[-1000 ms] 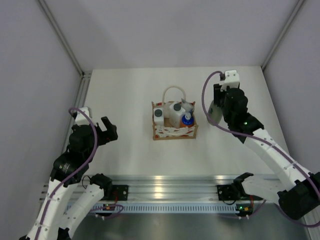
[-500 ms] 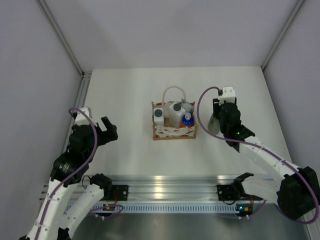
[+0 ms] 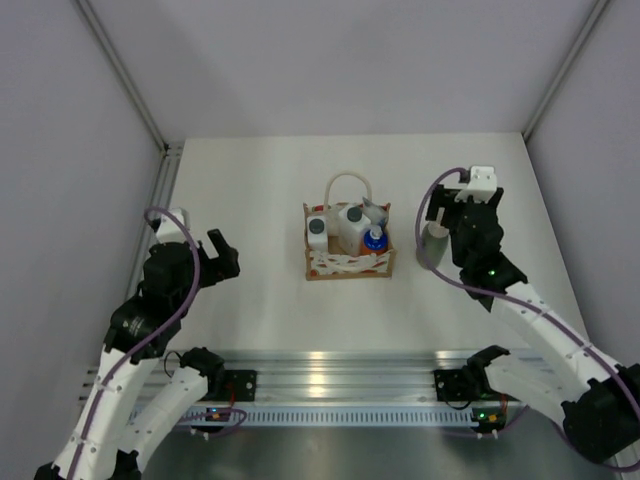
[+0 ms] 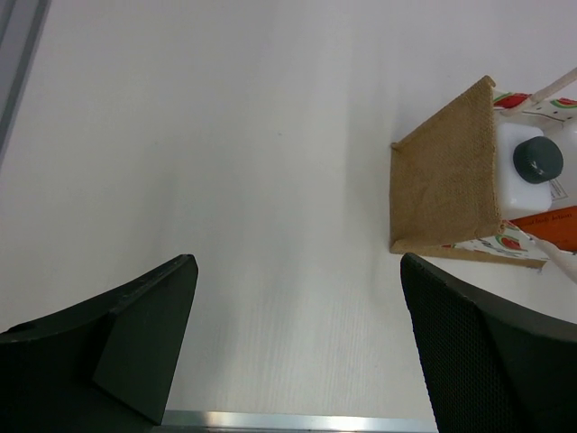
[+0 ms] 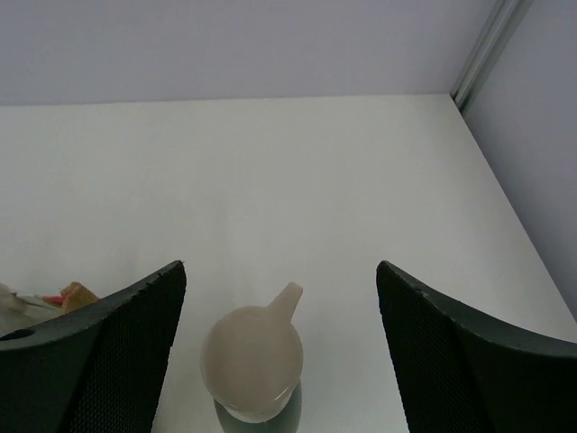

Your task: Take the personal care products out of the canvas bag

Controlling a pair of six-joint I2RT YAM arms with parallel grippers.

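Observation:
The tan canvas bag (image 3: pixel 348 264) stands mid-table with two white bottles with dark caps (image 3: pixel 317 228) and the orange bottle with a blue top (image 3: pixel 374 240) inside. The grey-green bottle with a beige cap (image 3: pixel 433 244) stands on the table to the right of the bag. My right gripper (image 3: pixel 452 224) is open above it. In the right wrist view the bottle (image 5: pixel 252 361) stands free between my right gripper's (image 5: pixel 279 347) spread fingers. My left gripper (image 3: pixel 220 254) is open and empty, left of the bag. The left wrist view shows the bag's end (image 4: pixel 446 194) and one white bottle (image 4: pixel 532 167).
The bag's cream handle (image 3: pixel 347 180) loops up behind it. Grey walls close in the table on three sides. A metal rail (image 3: pixel 330 365) runs along the near edge by the arm bases. A corner of the bag (image 5: pixel 74 294) shows left of the right fingers.
My right gripper came down with the grey-green bottle to the right of the bag, then drew back right; the bottle now stands free. My left arm shifted slightly right.

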